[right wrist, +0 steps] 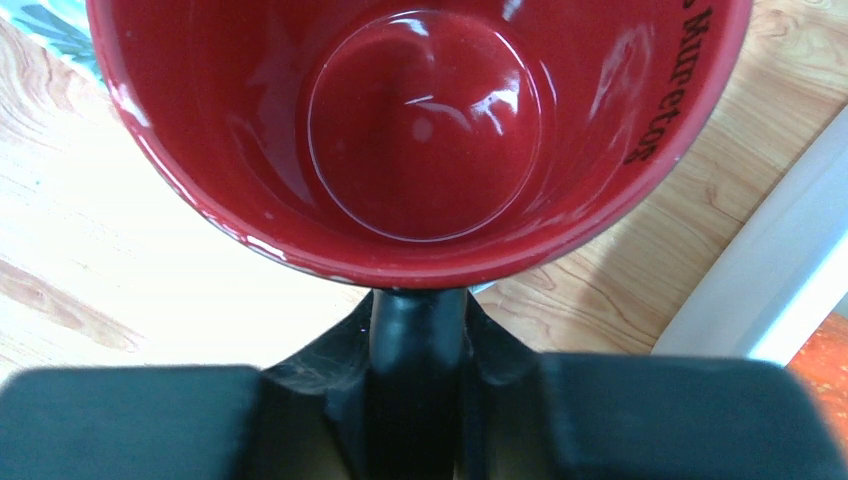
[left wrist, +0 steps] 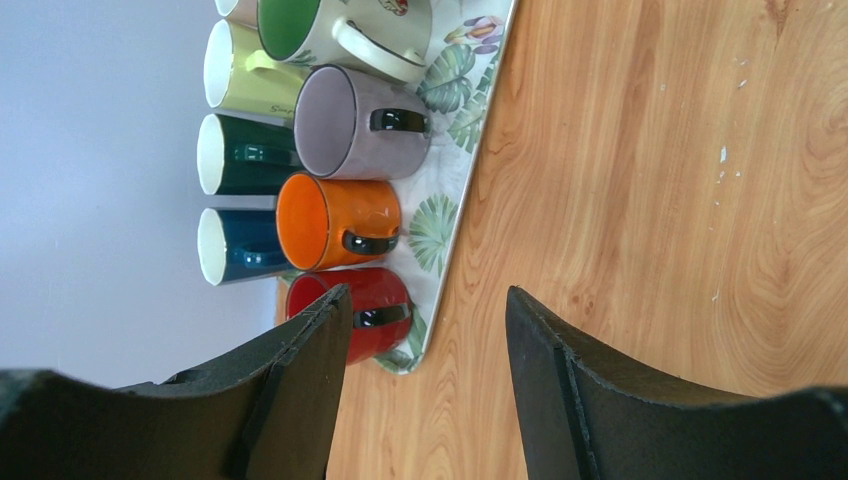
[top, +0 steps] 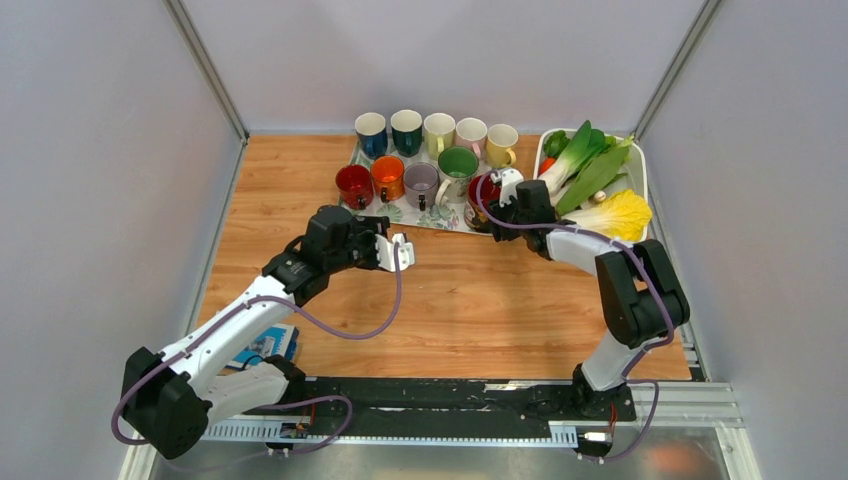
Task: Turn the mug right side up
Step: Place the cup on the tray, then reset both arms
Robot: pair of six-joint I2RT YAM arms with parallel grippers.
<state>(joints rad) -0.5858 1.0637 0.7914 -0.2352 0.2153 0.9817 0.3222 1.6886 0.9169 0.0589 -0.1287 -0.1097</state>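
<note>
A dark red mug (top: 480,189) with a black handle sits at the right end of the leaf-print tray (top: 400,213). My right gripper (top: 503,190) is shut on that handle. In the right wrist view the mug (right wrist: 420,130) fills the frame with its open mouth toward the camera, and the handle is pinched in the gripper (right wrist: 420,312). My left gripper (top: 400,252) is open and empty over the bare wood in front of the tray. It also shows in the left wrist view (left wrist: 428,300). A purple mug (left wrist: 360,122) on the tray shows its open mouth upward.
Several more mugs stand on the tray: red (top: 353,184), orange (top: 388,176), green-lined (top: 457,166) and a back row (top: 437,131). A white tray of vegetables (top: 641,172) lies at the back right, close to my right arm. A blue object (top: 268,345) lies at the near left.
</note>
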